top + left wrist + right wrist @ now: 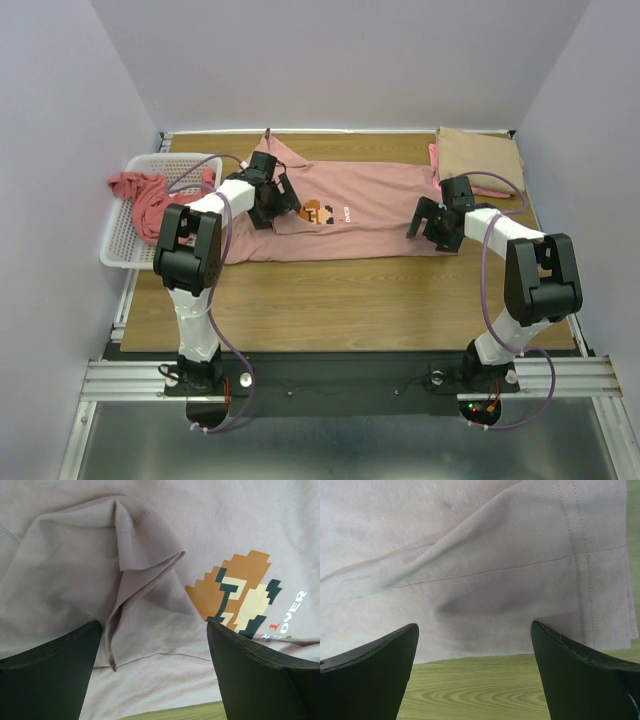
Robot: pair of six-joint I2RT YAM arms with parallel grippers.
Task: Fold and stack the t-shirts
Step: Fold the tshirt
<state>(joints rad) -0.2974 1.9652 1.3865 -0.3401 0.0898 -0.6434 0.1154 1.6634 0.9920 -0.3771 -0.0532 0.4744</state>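
A dusty-pink t-shirt [370,205] with a pixel graphic [318,212] lies spread across the wooden table, collar to the left. My left gripper [283,195] hovers open over its chest, beside a folded-over sleeve [125,565] and the graphic [240,597]. Near the hem [590,570] on the right, my right gripper [432,222] stands open over the shirt's near edge, with nothing between its fingers. A coral-red t-shirt [150,195] hangs crumpled out of the basket. A folded tan t-shirt [478,155] rests on a bright pink one [436,152] at the back right.
A white mesh basket [125,240] stands at the table's left edge. Bare wood [350,300] runs along the near side of the table, seen under both grippers as table wood [480,690]. Grey walls enclose the table on three sides.
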